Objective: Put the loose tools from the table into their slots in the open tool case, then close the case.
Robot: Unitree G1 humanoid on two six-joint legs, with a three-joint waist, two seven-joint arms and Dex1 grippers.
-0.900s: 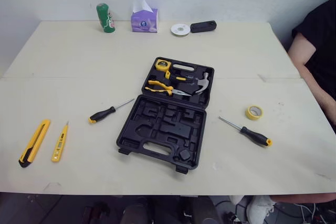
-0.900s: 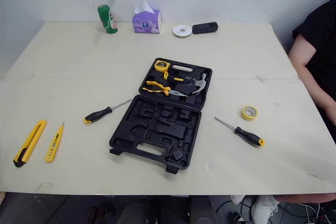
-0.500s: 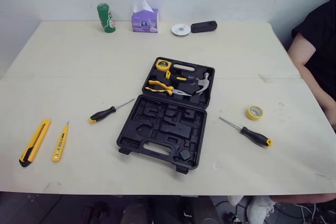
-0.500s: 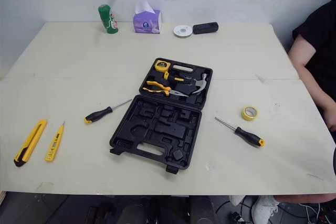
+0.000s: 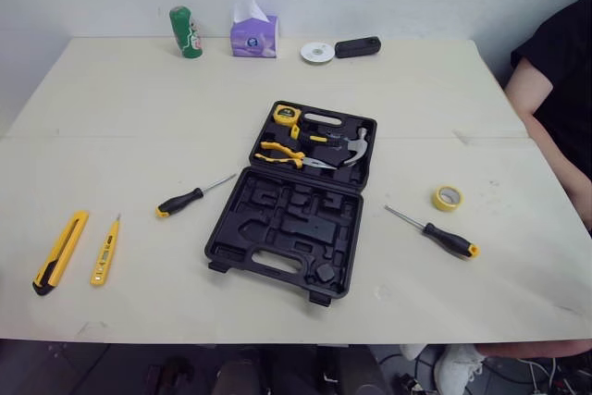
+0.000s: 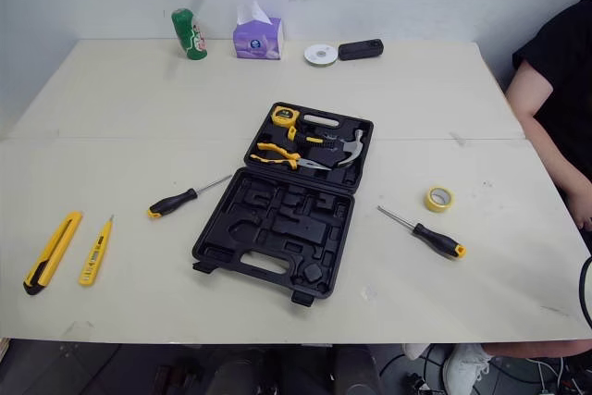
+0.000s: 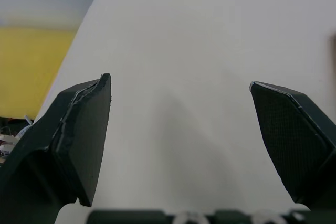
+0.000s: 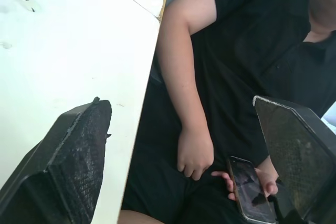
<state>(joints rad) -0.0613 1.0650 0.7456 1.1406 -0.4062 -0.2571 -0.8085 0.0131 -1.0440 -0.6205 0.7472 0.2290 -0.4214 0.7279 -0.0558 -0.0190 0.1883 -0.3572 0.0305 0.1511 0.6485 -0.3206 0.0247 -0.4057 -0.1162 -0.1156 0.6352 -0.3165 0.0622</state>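
Tool case [image 5: 294, 201] is lying open on the table [image 5: 139, 108], two screwdrivers [image 5: 190, 199] loose near it. Left gripper [image 7: 179, 80] and right gripper [image 8: 176, 99] both spread wide, nothing held.

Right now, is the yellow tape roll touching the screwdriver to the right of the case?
Apart. The left eye view shows a strip of bare table between the yellow tape roll and the screwdriver.

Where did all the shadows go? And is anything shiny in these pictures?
Left eye view: soft, even light, so the tool case casts only a thin, faint shadow on the table; the hammer has a metal head that gleams a little. Right wrist view: the phone a person holds seems to catch pale reflections.
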